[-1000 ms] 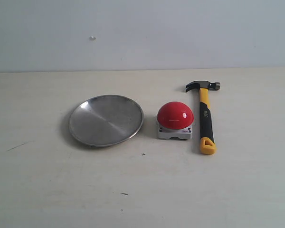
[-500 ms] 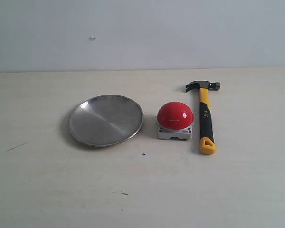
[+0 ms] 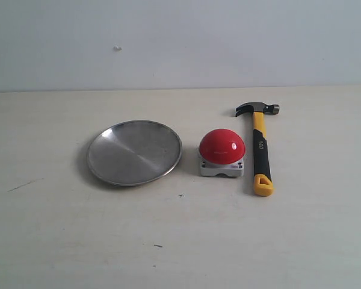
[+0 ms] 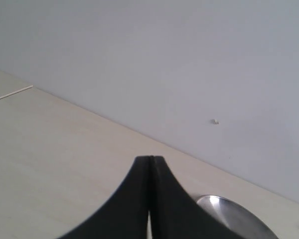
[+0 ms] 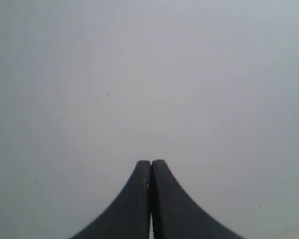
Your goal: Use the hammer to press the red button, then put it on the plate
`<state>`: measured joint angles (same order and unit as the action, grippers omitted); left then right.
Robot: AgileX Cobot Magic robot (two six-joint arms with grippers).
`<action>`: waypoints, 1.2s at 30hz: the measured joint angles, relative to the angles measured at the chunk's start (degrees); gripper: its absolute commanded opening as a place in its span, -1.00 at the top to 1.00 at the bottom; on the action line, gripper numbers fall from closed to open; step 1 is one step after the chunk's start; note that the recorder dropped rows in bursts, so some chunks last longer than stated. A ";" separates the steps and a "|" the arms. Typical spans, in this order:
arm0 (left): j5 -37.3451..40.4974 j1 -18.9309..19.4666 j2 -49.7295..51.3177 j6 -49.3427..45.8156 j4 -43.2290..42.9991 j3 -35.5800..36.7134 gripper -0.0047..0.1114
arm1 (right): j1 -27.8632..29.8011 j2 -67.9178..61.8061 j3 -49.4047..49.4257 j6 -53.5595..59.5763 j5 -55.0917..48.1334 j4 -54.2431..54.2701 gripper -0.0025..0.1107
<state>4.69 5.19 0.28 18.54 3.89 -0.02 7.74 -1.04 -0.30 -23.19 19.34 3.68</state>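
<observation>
From where I stood, nothing of the job had been started. The plate (image 3: 134,152) lay bare on the bench (image 3: 180,241), at nine o'clock from the button (image 3: 221,146), near it but not touching. The button sat dome up on its grey base, and I judged it not yet pressed. The hammer (image 3: 260,147) lay flat just at three o'clock of the button, head toward twelve and yellow loop toward six, with nothing gripping it. So all of it was left: lift the hammer, press the button, then lay the hammer on the plate.

The left claw (image 4: 150,164) had its fingers pressed together on nothing, with the bench and an edge of the plate beyond it. The right claw (image 5: 151,167) was likewise closed and empty, facing only blank wall. Neither claw showed in the wide view, so I could not tell where they hung relative to the hammer.
</observation>
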 measured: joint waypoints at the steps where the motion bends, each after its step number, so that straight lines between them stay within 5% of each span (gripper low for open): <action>1: 0.00 0.00 0.00 0.00 0.00 0.00 0.92 | 0.00 0.00 0.00 -0.25 0.00 0.24 0.96; 15: 0.00 0.00 0.00 0.00 0.00 0.00 0.92 | 0.00 0.09 0.00 1.53 -0.65 1.10 0.96; 21: 0.00 0.00 0.00 0.00 0.00 0.00 0.92 | 0.00 -2.23 0.00 10.92 -1.75 13.15 0.96; 36: 0.04 0.00 0.00 0.00 0.00 0.00 0.92 | 0.00 -36.71 -6.47 19.06 11.36 20.14 0.96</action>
<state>4.74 5.19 0.28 18.54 3.89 -0.02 7.74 -37.75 -6.77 -4.13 30.70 23.83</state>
